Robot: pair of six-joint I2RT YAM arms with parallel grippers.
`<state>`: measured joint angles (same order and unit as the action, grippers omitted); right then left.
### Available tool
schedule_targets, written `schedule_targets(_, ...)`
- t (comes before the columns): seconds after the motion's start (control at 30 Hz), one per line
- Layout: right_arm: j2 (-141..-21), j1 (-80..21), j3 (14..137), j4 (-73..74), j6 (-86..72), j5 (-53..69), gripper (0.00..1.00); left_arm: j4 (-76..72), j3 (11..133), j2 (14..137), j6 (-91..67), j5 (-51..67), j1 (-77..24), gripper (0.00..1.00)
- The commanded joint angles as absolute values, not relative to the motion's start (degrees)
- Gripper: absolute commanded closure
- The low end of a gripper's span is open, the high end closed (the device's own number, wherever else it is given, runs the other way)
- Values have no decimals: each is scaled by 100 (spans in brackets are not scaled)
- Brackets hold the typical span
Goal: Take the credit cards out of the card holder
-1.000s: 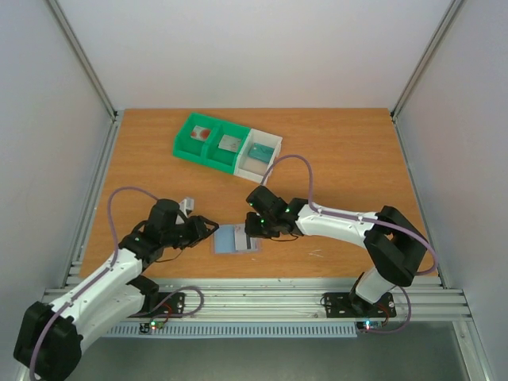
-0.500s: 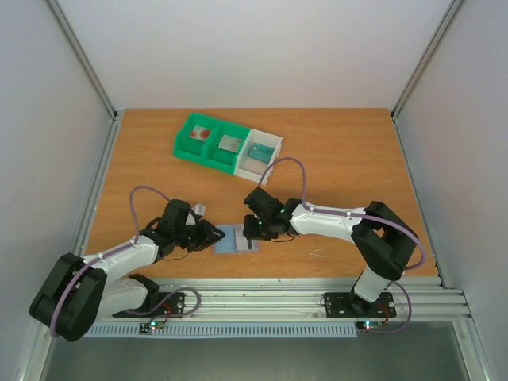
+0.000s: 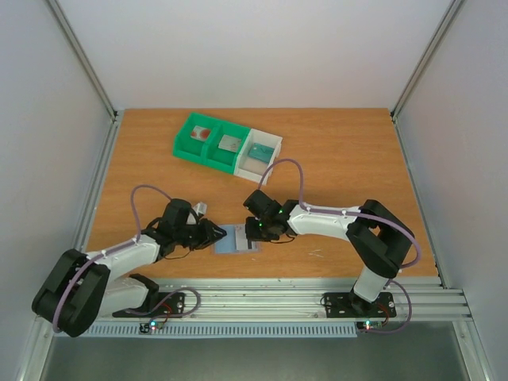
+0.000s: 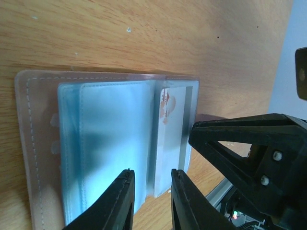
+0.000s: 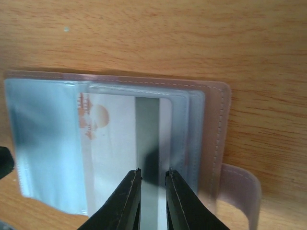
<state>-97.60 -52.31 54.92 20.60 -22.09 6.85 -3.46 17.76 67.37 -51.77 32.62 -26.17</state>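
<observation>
The card holder (image 3: 235,241) lies open and flat on the wooden table (image 3: 341,159), at about 6 o'clock on the tabletop, close to the near edge and between the two arms. Its clear plastic sleeves (image 4: 110,143) face up, and a small closing strap (image 5: 240,187) sticks out from one end.

A white credit card (image 5: 115,139) with a red-pink patch and a grey stripe sits inside a sleeve on the half nearer the right arm. I can make out no second card for certain.

The left gripper (image 4: 152,172) comes in low from the holder's 9 o'clock. Its jaws are drawn fairly close, with a loose sleeve edge standing in the gap between them. I cannot tell whether they actually clamp it.

The right gripper (image 5: 152,171) is down over the holder's 3 o'clock half, right above the card. Its jaws are nearly together, leaving a slim slot in line with the grey stripe. Whether they grip the card or only press on it, I cannot tell.

A green-and-white three-compartment tray (image 3: 198,157) stands at about 11 o'clock, well apart from the holder, with a small flat item in each compartment, too small to identify.
</observation>
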Motion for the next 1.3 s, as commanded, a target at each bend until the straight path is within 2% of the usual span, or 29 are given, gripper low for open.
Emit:
schedule_targets(0.0,-9905,-5211,5422,2287,-2166,459,85,-931,1793,6991,-5092,3317,-2646,77)
schedule_targets(0.43,-9853,-5212,5160,2006,-2238,615,93,-2222,1790,8054,-5518,3226,-3074,79)
schedule_targets(1.0,-9765,-5212,5066,1962,-2300,617,93,-3285,1626,8794,-5941,3196,-3129,84)
schedule_targets(1.2,-9774,-5212,5037,1947,-2318,604,93,-3479,1591,8801,-6075,3278,-3128,98)
schedule_targets(1.27,-9781,-5212,5041,1947,-2328,604,93,-3429,1586,8745,-6067,3274,-3126,100)
